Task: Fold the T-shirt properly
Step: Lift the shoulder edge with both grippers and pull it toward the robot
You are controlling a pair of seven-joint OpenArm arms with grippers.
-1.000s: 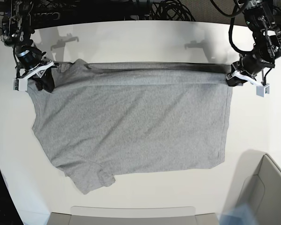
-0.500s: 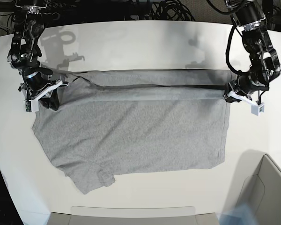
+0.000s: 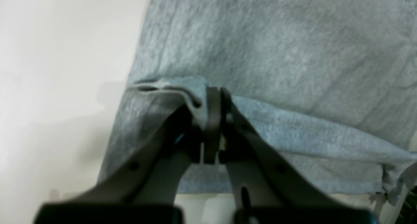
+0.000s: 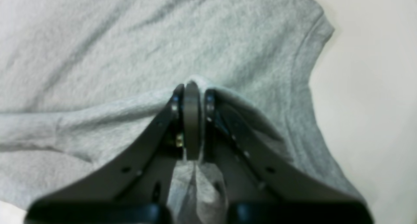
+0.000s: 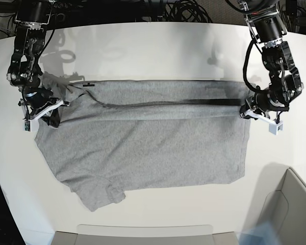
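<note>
The heather-grey T-shirt [image 5: 143, 148] lies spread on the white table [image 5: 153, 46]. Its far edge is lifted into a long fold stretched between both grippers. On the right of the base view, my left gripper [image 5: 247, 113] is shut on the hem corner of that fold. The left wrist view shows the left gripper [image 3: 213, 100] pinching a ridge of T-shirt [image 3: 293, 48] cloth. My right gripper [image 5: 47, 109] is shut on the fold's other end, beside a sleeve. The right wrist view shows the right gripper [image 4: 192, 90] closed on bunched T-shirt [image 4: 130, 38] fabric.
A grey box [image 5: 290, 204] stands at the front right corner. A flat grey tray [image 5: 143, 232] runs along the table's front edge. Black cables [image 5: 183, 10] pile up behind the far edge. One sleeve [image 5: 99, 196] pokes out at the front left.
Both grippers have moved toward the front of the table, drawing the shirt's far edge with them. The stretched fold now lies further over the shirt's body.
</note>
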